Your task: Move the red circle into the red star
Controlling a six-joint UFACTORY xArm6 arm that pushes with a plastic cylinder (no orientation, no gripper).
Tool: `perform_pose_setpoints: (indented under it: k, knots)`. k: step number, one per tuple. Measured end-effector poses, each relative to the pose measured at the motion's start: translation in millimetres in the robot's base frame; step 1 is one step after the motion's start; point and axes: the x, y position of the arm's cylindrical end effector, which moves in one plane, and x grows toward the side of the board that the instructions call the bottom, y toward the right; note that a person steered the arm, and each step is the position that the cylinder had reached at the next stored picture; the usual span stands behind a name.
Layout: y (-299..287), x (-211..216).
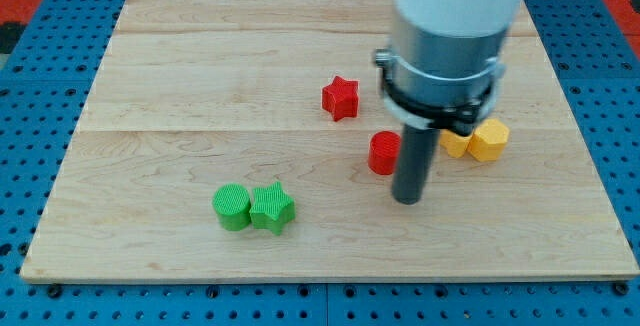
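Note:
The red circle (383, 153) lies right of the board's middle. The red star (340, 97) sits above and to its left, a short gap apart. My tip (407, 199) is down on the board just below and to the right of the red circle, with the rod close against the circle's right edge. The arm's grey body hides the board above the rod.
A yellow hexagon (489, 139) and another yellow block (455, 144), partly hidden behind the rod, lie to the right. A green circle (232, 207) and green star (271, 208) touch each other at lower left. The wooden board (150, 86) rests on a blue pegboard.

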Motion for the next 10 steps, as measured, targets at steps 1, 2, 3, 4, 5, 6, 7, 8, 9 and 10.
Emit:
perform_pose_setpoints:
  k: [1,2,3,4,5,6,7,8,9,10]
  knots:
    - [0.4,-0.6]
    - [-5.5,-18.5]
    - [-25.1,-56.9]
    - [-62.8,-82.7]
    - [-76.7,-85.1]
    - [-34.9,-82.6]
    - [64.9,-82.0]
    - [88.3,-99.1]
    - [86.9,-105.6]
    - [72.9,-105.6]
